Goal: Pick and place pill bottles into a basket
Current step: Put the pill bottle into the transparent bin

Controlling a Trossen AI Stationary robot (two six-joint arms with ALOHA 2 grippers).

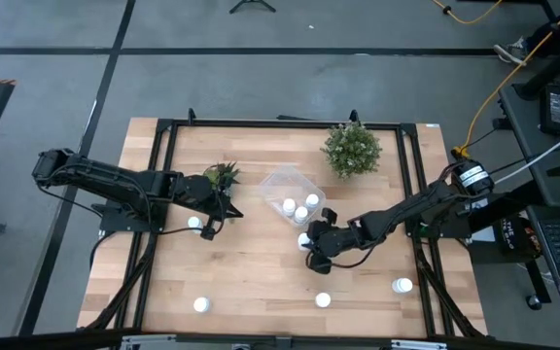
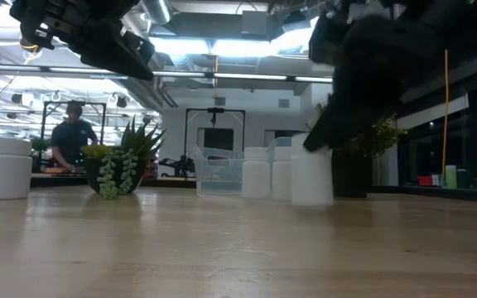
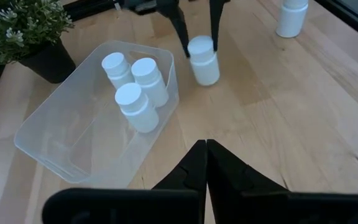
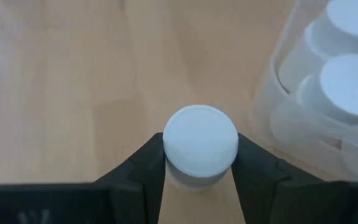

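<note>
The clear plastic basket stands mid-table with three white pill bottles upright in it. My right gripper is shut on another white pill bottle, just at the basket's near side. My left gripper is shut and empty, left of the basket and beside the small succulent. One bottle stands on the table just on its near side. More bottles stand near the table's front edge. My right gripper pinches the bottle at its cap and upper body between its two fingers, one on each side. The fingers come from above, pointing down. The bottle stays upright, its bottom at the tabletop; I cannot tell whether it is lifted clear.
A bushy potted plant stands at the far right of the basket. A small succulent stands at the far left. The table's black frame rails run along both sides. A person is in the room behind.
</note>
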